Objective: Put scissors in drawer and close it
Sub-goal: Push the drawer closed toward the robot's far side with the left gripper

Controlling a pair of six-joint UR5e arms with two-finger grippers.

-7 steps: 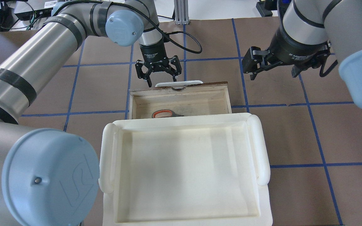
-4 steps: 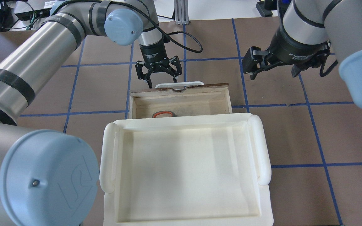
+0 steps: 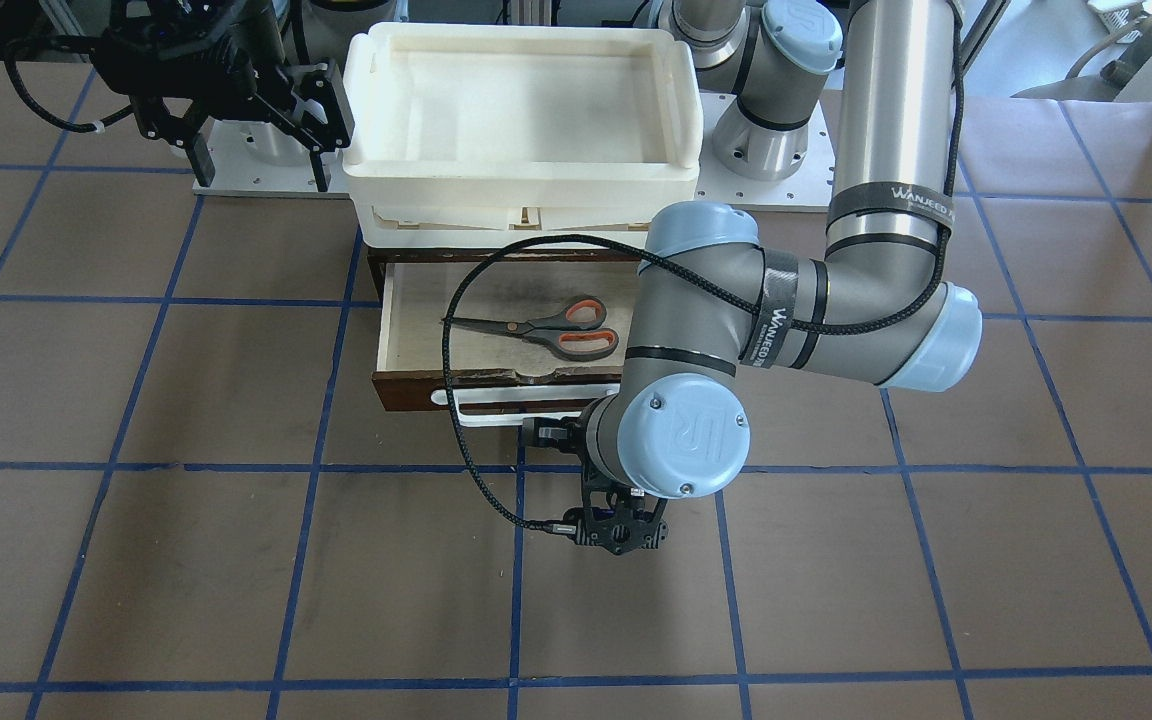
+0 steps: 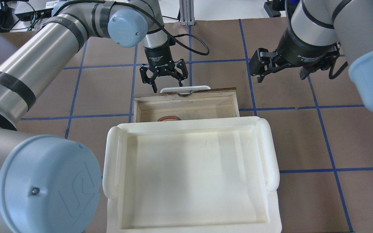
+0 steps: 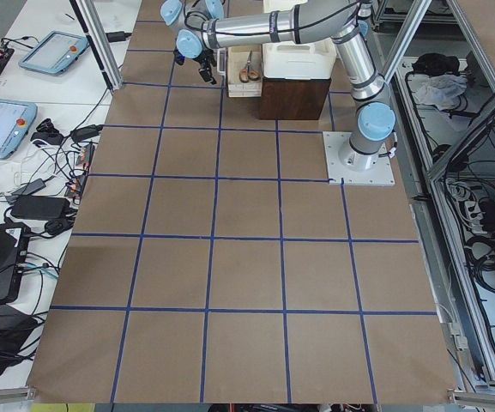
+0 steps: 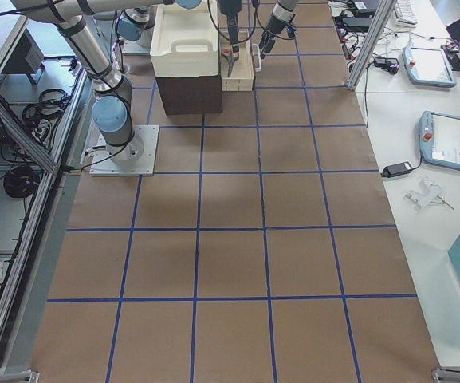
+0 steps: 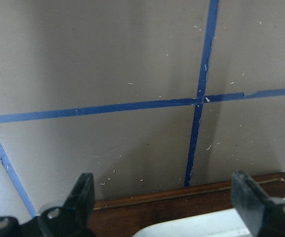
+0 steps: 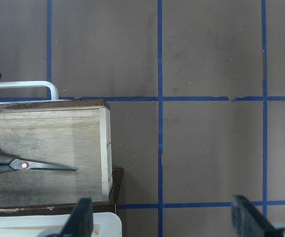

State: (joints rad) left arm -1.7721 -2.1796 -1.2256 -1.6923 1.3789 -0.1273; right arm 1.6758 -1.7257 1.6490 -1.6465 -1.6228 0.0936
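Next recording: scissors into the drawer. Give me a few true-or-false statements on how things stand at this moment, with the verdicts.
1. The scissors lie inside the drawer. True.
2. The drawer is fully shut. False: it stands partly pulled out from under the white tray, its inside showing.
3. The left gripper is shut on the white handle. False: it is open at the drawer's front, gripping nothing.
4. The right gripper is open and empty, off to the drawer's side. True.
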